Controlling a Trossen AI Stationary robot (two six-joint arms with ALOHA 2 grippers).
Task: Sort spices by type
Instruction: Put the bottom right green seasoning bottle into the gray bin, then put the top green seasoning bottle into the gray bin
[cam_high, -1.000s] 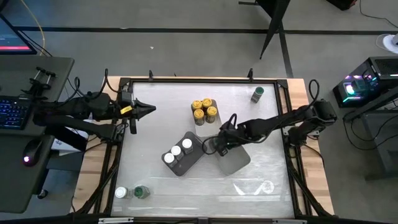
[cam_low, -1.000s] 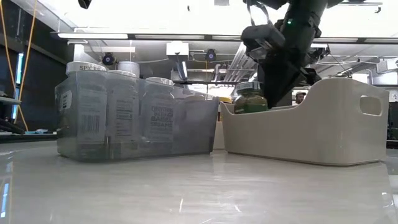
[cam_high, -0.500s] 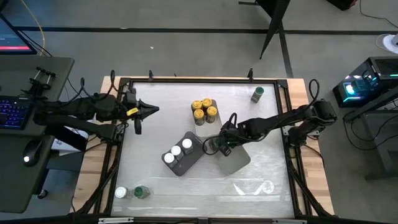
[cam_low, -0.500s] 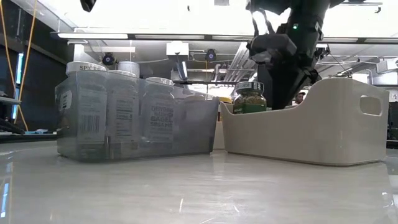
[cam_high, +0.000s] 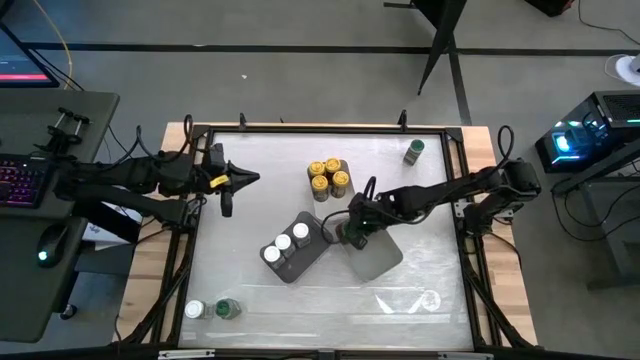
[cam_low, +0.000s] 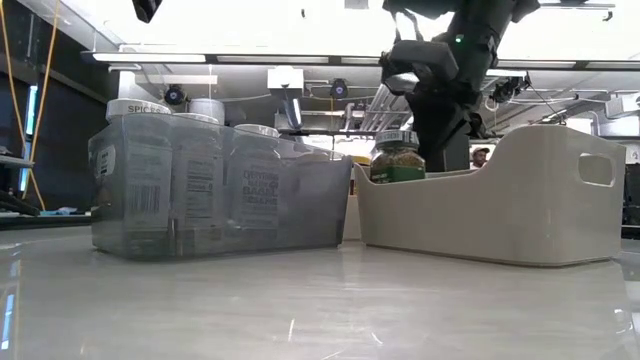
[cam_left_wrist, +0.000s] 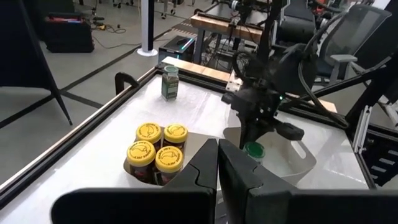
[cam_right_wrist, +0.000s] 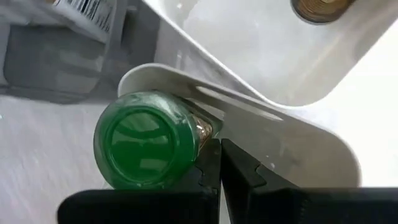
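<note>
Green-lidded spice jar (cam_low: 397, 157) standing upright in white tray (cam_low: 520, 215) mid-worktop, apparently set there for sorting by lid; right gripper (cam_high: 350, 232) beside it, fingers together; left gripper (cam_high: 243, 179) idle near left edge, fingers together.

Green-lidded jar (cam_low: 397, 157) half hidden behind white tray wall (cam_low: 470, 215) — labels on jars in grey tray (cam_low: 220, 200) too blurred to read.

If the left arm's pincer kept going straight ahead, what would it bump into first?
Probably the yellow-lidded jars: the left pincer points across the table at that cluster. It hangs above the tabletop, though, so it might pass over them; depth is unclear.
</note>
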